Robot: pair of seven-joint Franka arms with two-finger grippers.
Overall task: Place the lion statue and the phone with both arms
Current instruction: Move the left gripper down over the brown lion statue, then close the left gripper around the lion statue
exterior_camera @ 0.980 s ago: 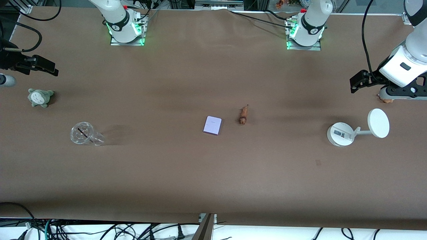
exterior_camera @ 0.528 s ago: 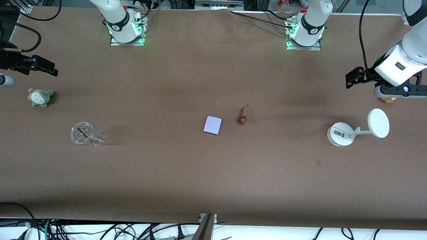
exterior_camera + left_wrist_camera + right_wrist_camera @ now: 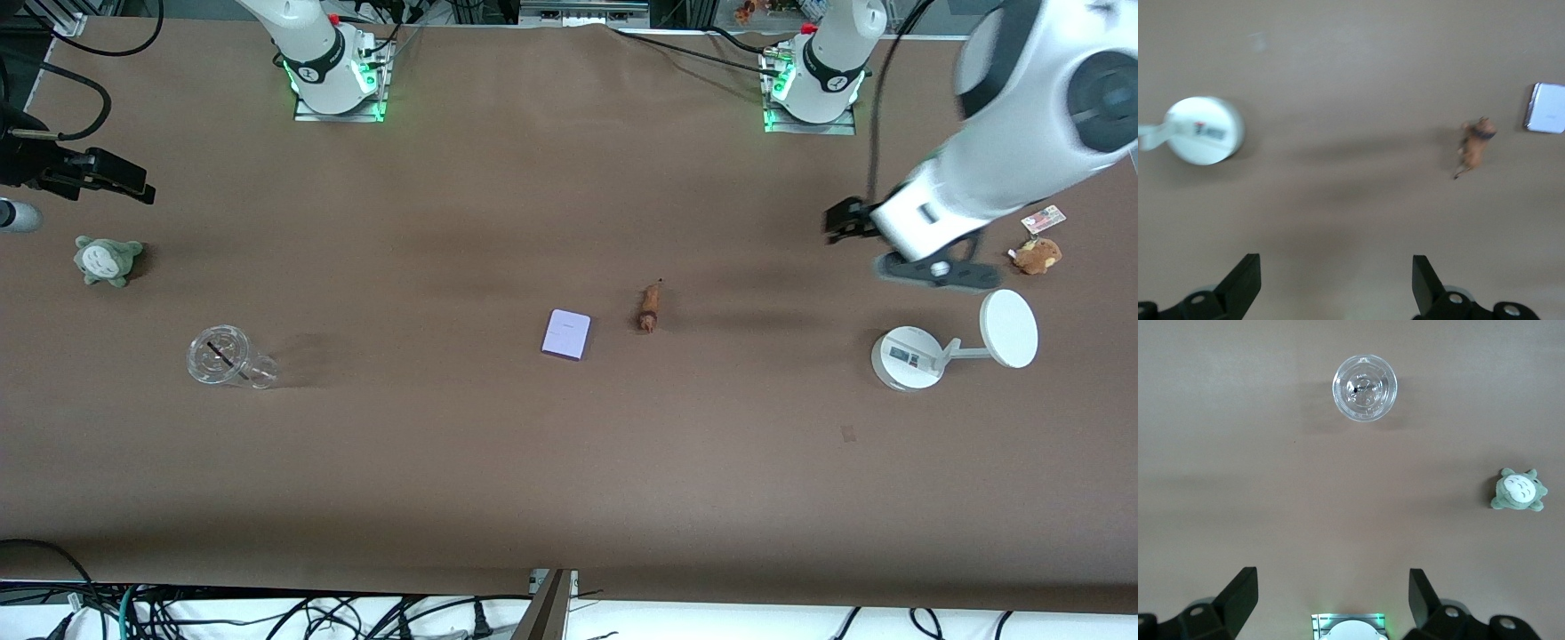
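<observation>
Both pincers spread | left pincer [image 3: 1331,283]: lion statue [image 3: 1475,143], phone [image 3: 1546,117] | right pincer [image 3: 1328,600]: cup [image 3: 1365,388]

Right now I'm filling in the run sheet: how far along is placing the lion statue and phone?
Nothing looks done. The small orange-brown lion statue and the flat pale lavender phone lie side by side mid-table, untouched. In hand: the left gripper, open and empty, hangs over bare table toward the left arm's end, above the white round-based stand. The right gripper, open, waits at its own end. Both grasps and placements remain.

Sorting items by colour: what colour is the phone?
Pale lavender with a darker purple edge; the phone shows best in the front view.
</observation>
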